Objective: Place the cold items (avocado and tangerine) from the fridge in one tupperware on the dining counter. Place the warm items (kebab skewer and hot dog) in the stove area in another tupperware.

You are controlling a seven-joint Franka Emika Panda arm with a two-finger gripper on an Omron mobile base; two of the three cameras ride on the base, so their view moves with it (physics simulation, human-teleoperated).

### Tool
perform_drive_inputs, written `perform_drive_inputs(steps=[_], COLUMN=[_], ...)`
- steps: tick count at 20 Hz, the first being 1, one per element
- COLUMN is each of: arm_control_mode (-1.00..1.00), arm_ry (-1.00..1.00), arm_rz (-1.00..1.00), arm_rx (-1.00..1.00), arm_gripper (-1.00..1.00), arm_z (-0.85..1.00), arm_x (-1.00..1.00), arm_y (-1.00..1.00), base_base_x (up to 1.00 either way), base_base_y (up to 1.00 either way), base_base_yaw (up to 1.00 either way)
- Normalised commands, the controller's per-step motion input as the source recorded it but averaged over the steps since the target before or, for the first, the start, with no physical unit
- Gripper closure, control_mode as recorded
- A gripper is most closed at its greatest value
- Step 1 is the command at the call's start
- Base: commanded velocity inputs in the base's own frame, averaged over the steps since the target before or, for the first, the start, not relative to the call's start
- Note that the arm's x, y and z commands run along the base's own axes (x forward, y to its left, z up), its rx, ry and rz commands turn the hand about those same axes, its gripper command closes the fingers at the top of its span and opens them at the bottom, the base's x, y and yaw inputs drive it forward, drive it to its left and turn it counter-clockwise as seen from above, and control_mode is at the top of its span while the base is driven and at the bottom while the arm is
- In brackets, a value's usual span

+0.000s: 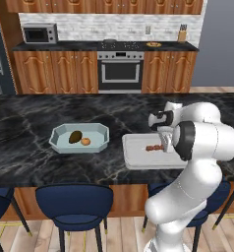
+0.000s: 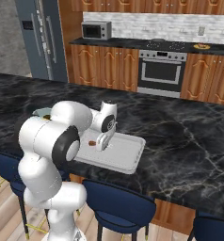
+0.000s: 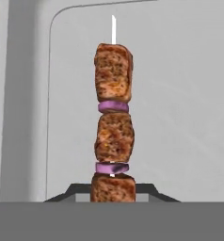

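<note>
Kebab skewer (image 3: 113,136) pinched in tool (image 3: 113,188); left base view shows avocado (image 1: 75,136).

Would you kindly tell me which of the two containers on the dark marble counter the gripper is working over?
The flat white rectangular tupperware under the gripper, which is shut on the kebab skewer; the pale blue octagonal tupperware already holds avocado and tangerine.

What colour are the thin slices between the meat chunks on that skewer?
Purple, between brown grilled meat chunks on the kebab skewer. The hand view shows it best.
</note>
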Motion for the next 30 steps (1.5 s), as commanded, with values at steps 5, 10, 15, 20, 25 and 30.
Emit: perform_drive_inputs(steps=[5, 10, 15, 20, 25, 30], arm_control_mode=[-1.0, -1.0, -1.0, -1.0, -1.0, -1.0], arm_ry=[0.0, 0.0, 0.0, 0.0, 0.0, 0.0], arm_rz=[-0.05, -0.02, 0.0, -0.01, -0.09, -0.18], arm_rx=[0.0, -0.02, -0.04, 0.0, 0.0, 0.0], arm_gripper=[1.0, 1.0, -1.0, -1.0, -1.0, -1.0], arm_z=[-0.38, -0.38, -0.4, -0.15, 0.3, 0.62], arm_x=[0.35, 0.36, 0.28, 0.01, -0.23, -0.52], arm_y=[0.0, 0.05, 0.11, 0.0, -0.01, -0.02], base_base_x=[0.0, 0.0, 0.0, 0.0, 0.0, 0.0], base_base_y=[0.0, 0.0, 0.0, 0.0, 0.0, 0.0], base_base_yaw=[0.0, 0.0, 0.0, 0.0, 0.0, 0.0])
